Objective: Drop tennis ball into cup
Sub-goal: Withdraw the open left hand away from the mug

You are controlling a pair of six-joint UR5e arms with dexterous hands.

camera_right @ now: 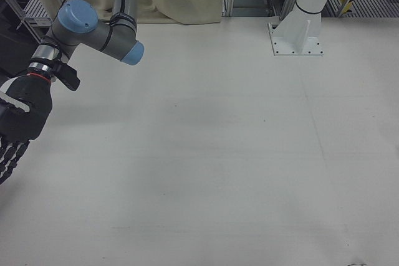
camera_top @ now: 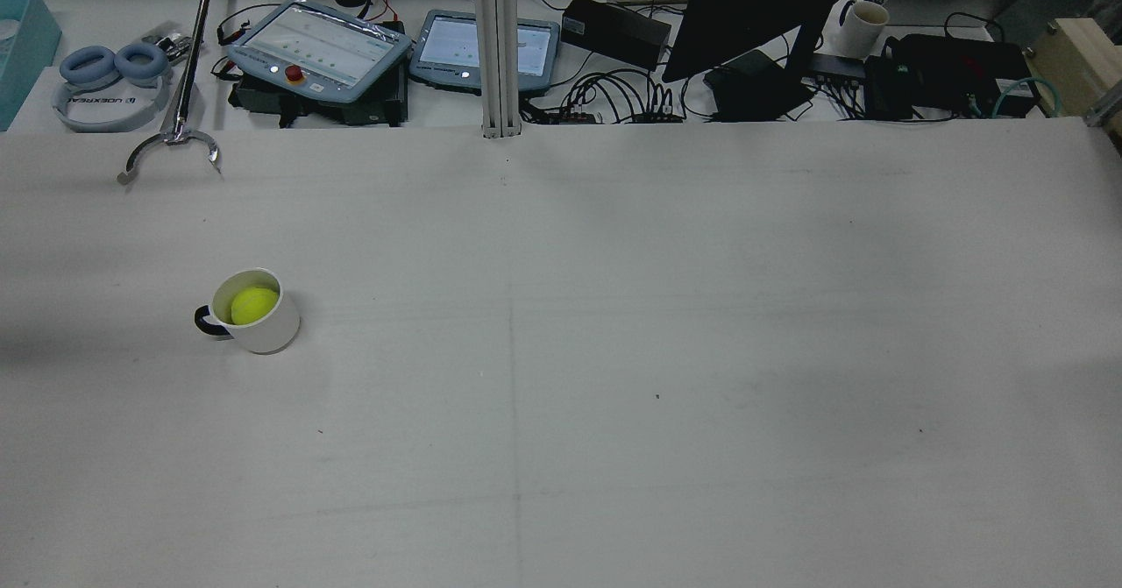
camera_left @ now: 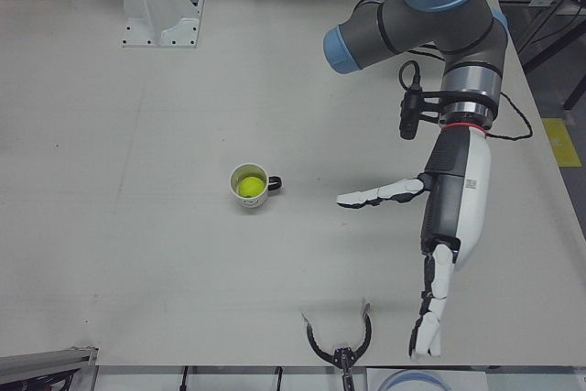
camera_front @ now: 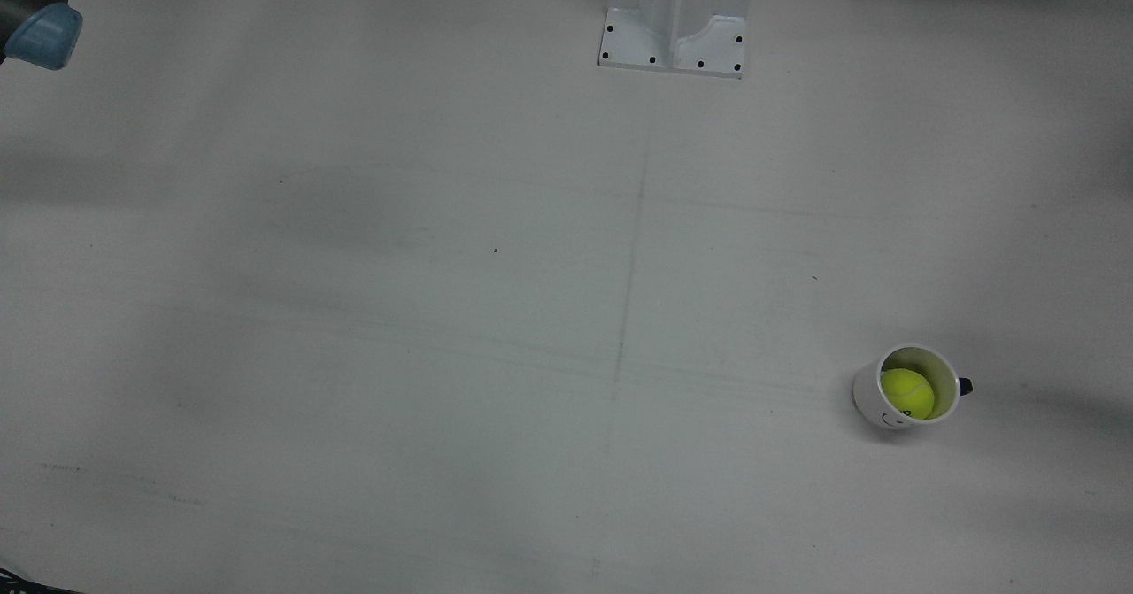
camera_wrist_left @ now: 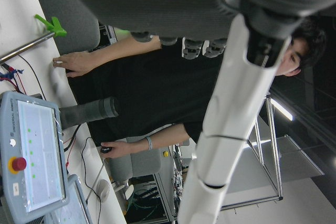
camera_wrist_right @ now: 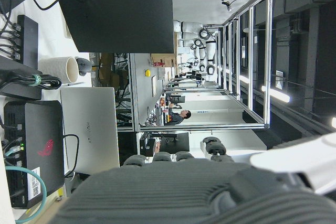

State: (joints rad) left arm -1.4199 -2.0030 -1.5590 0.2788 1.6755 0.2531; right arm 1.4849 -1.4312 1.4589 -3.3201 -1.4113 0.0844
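Tennis ball (camera_front: 906,393): yellow-green, sits inside the cup; you see it in front, rear (camera_top: 254,305) and left-front (camera_left: 248,187) views.
Cup (camera_front: 894,397): white mug, upright on the worktop, dark handle. Front view shows a black mark on its outer wall; rear view (camera_top: 263,329) shows plain wall only. Left-front (camera_left: 256,197): handle points toward your left arm's side.
Worktop (camera_front: 443,311): pale grey, faint seam down the middle.
Left robot hand (camera_left: 453,208): white and black, only the left-front view shows it whole. Fingers spread, one (camera_left: 380,196) out sideways toward the cup, the rest hanging down; holds nothing. Well apart from the cup, nearer the operators' edge.
Left hand view: a white finger (camera_wrist_left: 231,124) crosses the frame; behind it a person (camera_wrist_left: 157,85) in dark top, and a teach pendant (camera_wrist_left: 31,156) w/ red button.
Right robot hand (camera_right: 19,126): dark, at the right-front view's left edge, partly cut off. Fingers point down and apart, nothing in it. Front and rear views miss it.
Right hand view: dark palm fills the bottom; beyond it a monitor (camera_wrist_right: 121,11), laptop (camera_wrist_right: 89,129), white mug (camera_wrist_right: 58,69).
Rear view: reacher tool (camera_top: 180,88) w/ claw on the worktop's far edge, headphones (camera_top: 110,80), 2 pendants (camera_top: 320,45).
Pedestal (camera_front: 677,14): white base, top of front view.
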